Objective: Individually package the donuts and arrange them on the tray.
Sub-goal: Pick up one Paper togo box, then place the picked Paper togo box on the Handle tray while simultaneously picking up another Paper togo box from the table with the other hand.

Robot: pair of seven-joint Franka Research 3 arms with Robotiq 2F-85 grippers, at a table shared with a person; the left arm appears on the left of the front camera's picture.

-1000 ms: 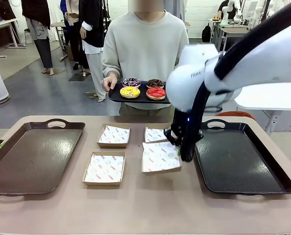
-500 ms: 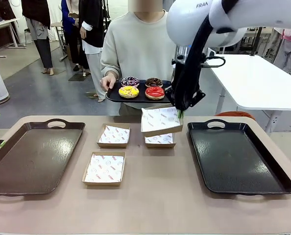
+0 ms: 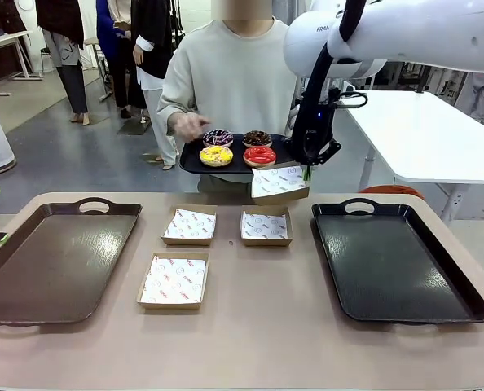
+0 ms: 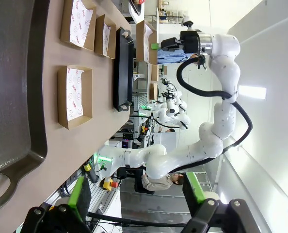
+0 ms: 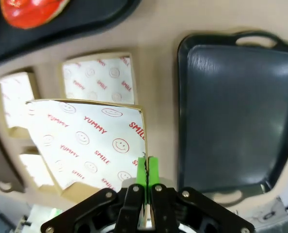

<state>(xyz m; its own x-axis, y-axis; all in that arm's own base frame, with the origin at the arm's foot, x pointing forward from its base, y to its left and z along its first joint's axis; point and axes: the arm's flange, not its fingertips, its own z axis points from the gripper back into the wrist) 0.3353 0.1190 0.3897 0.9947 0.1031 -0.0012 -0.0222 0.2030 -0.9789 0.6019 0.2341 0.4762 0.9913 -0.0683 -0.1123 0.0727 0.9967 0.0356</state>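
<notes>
The person across the table holds a small black tray (image 3: 191, 164) carrying the donuts: purple with sprinkles (image 3: 218, 137), chocolate (image 3: 257, 138), yellow (image 3: 216, 155) and red (image 3: 260, 155). One of the person's hands (image 3: 188, 125) hovers over the tray's left side. My right gripper (image 3: 307, 172) is shut on the rim of a paper-lined cardboard box (image 3: 279, 182), held tilted in the air just beside the red donut. In the right wrist view the fingers (image 5: 146, 171) pinch the box (image 5: 86, 143) at its edge, with the red donut (image 5: 30, 9) above. My left gripper (image 4: 136, 194) stands open, holding nothing.
Three more lined boxes lie on the table (image 3: 189, 226) (image 3: 266, 226) (image 3: 173, 281). A large brown tray (image 3: 30, 269) sits at the left and a large black tray (image 3: 397, 265) at the right. In the left wrist view, the table runs sideways.
My right gripper has lifted the box off the table and carried it up toward the person's donut tray. The person's hand has come off the tray's edge.
</notes>
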